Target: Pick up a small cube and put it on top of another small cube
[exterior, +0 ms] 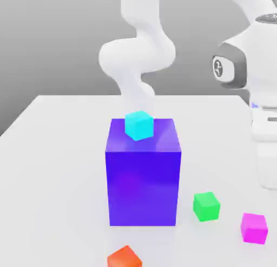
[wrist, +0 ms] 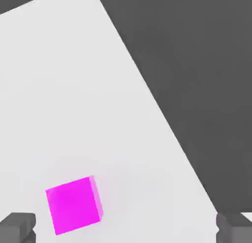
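The small magenta cube [exterior: 254,227] lies on the white table near the front, at the exterior view's right. The arm's white hand [exterior: 266,152] hangs above it. In the hand view the magenta cube [wrist: 75,204] rests flat on the table under my gripper [wrist: 126,227]. The gripper is open: its two dark fingertips [wrist: 17,225] stand wide apart. The cube lies nearer one of them, and neither touches it. A small green cube [exterior: 206,206] sits just to the left of the magenta one in the exterior view.
A tall blue-purple block [exterior: 143,174] stands mid-table with a cyan cube [exterior: 139,125] on top. A small orange-red cube [exterior: 124,257] lies at the front edge. The table's edge [wrist: 162,114] runs close past the magenta cube, with dark floor beyond.
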